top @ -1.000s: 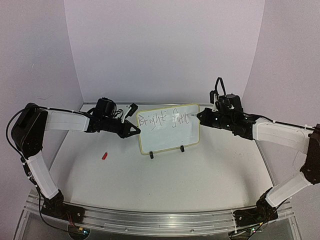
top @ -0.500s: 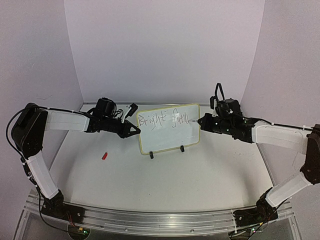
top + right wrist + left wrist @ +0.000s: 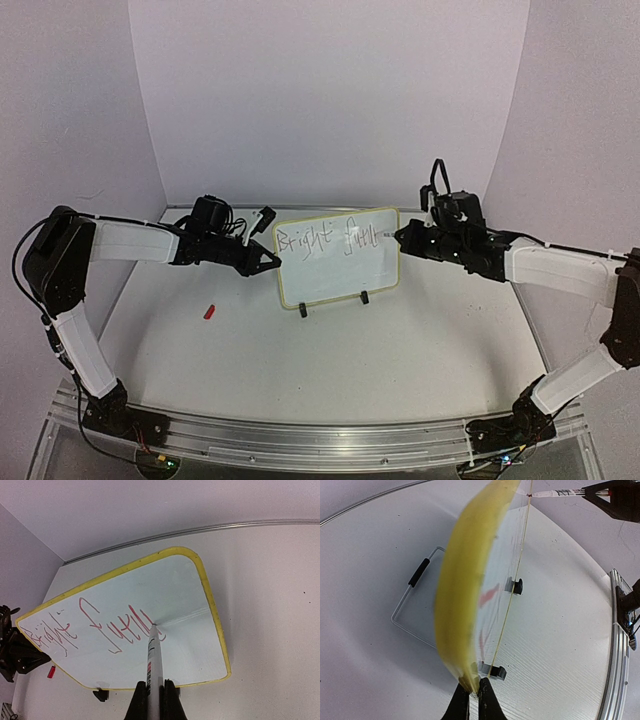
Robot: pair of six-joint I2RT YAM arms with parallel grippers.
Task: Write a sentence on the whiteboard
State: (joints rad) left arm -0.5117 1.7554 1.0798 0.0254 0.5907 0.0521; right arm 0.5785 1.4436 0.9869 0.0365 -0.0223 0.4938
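Left wrist: jaws on whiteboard (image 3: 460,590) rim

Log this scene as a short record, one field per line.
whiteboard: standing on the table, yellow rim
sentence: unfinished; red strokes, "Bright" plus a part-written second word
left gripper: shut on the whiteboard's side edge, steadying it
right gripper: shut on the marker
marker: tip on the board at the end of the last stroke
small red object: lying on the table left of the board, apart from it
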